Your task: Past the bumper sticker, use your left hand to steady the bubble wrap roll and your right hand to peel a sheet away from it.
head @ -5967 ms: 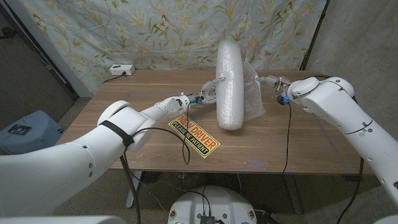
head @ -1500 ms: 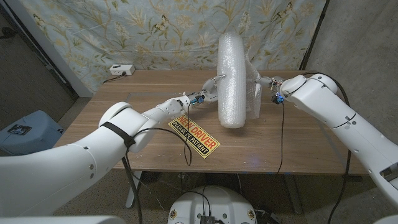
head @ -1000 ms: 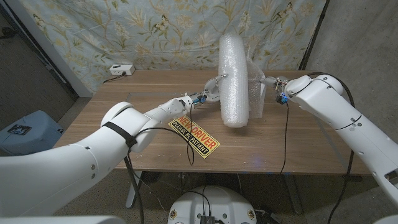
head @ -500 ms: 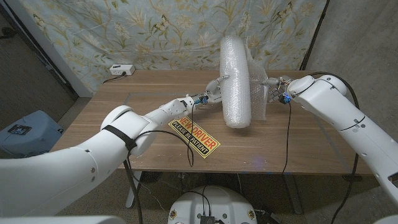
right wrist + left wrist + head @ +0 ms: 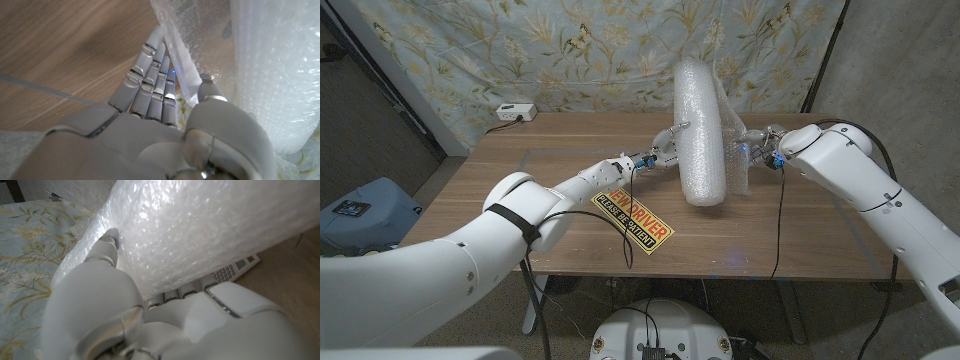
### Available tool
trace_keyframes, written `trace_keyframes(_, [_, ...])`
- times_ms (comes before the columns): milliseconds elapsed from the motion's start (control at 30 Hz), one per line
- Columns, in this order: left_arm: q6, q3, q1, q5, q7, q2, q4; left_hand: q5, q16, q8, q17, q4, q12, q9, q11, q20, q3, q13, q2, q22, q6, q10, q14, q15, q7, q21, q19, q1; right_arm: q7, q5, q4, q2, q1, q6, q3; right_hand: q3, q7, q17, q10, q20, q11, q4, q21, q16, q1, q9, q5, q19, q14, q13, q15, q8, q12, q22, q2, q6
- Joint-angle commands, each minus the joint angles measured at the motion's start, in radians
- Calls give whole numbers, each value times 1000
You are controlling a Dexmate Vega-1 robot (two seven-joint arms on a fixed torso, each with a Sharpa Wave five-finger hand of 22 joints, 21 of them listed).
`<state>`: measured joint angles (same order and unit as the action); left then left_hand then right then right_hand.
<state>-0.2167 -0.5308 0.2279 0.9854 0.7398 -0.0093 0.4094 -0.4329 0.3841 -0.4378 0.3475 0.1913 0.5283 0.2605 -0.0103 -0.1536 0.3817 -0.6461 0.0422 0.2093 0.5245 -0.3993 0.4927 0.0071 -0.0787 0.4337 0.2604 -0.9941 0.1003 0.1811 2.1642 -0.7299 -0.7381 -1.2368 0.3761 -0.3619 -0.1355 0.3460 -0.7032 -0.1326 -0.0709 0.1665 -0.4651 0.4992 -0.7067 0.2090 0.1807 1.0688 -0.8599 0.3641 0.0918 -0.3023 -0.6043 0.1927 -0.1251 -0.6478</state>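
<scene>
A tall white bubble wrap roll (image 5: 699,130) stands on end on the wooden table (image 5: 520,205), past the yellow bumper sticker (image 5: 631,219). My left hand (image 5: 666,143) presses against the roll's left side; the left wrist view has its fingers (image 5: 106,250) on the bubble wrap roll (image 5: 200,230). On the roll's right, my right hand (image 5: 758,140) pinches the loose sheet (image 5: 735,155). The right wrist view has that sheet's edge (image 5: 177,55) held between thumb and fingers (image 5: 155,75) beside the roll (image 5: 275,65).
A white power strip (image 5: 515,111) lies at the table's back left. A floral cloth (image 5: 570,50) hangs behind the table. A blue bin (image 5: 360,205) stands on the floor at the left.
The roll has shifted slightly right with my left hand following it. My right hand has closed on the loose sheet at the roll's right side.
</scene>
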Motion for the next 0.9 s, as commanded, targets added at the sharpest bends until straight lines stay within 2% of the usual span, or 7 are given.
trace_keyframes(33, [-3,16,5,-9,-36,-8,3,-2,-8,12,0,-45,-9,150,-7,-5,40,4,38,0,-18,13,-12,7,-5,8,-8,-27,34,-35,18,-4,-9,-13,11,-21,29,4,-78,-27,43,-2,-33,14,-28,2,-4,60,-83,-7,46,-19,-27,2,-6,-81])
trace_keyframes(167, [-4,20,6,-16,-45,-9,3,2,-21,27,-5,-48,-24,144,-17,-10,36,12,33,0,-39,33,-28,16,-10,8,-13,-15,35,-44,28,-12,-11,-21,13,-40,57,5,-139,-52,76,-2,-58,21,-47,1,-4,97,-152,-17,76,-32,-45,3,-17,-146])
trace_keyframes(300, [-6,27,8,-21,-53,-11,3,10,-38,59,-11,-55,-46,133,-32,-17,30,24,29,0,-91,58,-52,28,-11,8,-23,6,22,-44,36,-23,-8,-32,12,-48,62,6,-164,-61,84,-3,-67,23,-53,1,-4,111,-178,-19,93,-37,-53,3,-21,-169])
trace_keyframes(433, [-7,36,9,-27,-65,-15,3,26,-61,113,-24,-57,-87,113,-51,-25,20,41,21,1,-187,107,-90,50,-2,6,-38,30,10,-43,46,-35,-14,-31,5,-53,66,9,-174,-65,87,-3,-74,25,-58,1,-5,119,-194,-16,95,-37,-58,3,-24,-180])
trace_keyframes(533, [-7,44,11,-34,-78,-19,3,44,-79,161,-38,-59,-120,91,-71,-33,10,57,15,2,-268,142,-112,69,-13,6,-48,50,13,-43,48,-28,-19,-38,-4,-56,69,14,-185,-69,92,-3,-80,28,-62,1,-5,126,-207,-13,103,-39,-65,3,-25,-191])
trace_keyframes(633, [-7,52,12,-41,-84,-22,3,52,-87,180,-46,-60,-132,80,-73,-39,7,64,14,2,-297,152,-121,74,-19,5,-53,59,17,-44,47,-19,-26,-36,-13,-60,74,18,-195,-73,100,-3,-84,27,-67,1,-5,130,-215,-12,109,-40,-69,4,-27,-203])
trace_keyframes(900, [-7,72,10,-67,-89,-27,3,59,-91,190,-54,-60,-138,66,-77,-40,9,72,18,2,-301,142,-118,75,-20,8,-50,64,30,-55,37,2,-33,-24,-11,-80,93,36,-252,-83,119,5,-110,40,-100,10,-4,160,-283,-7,132,-51,-95,6,-27,-255])
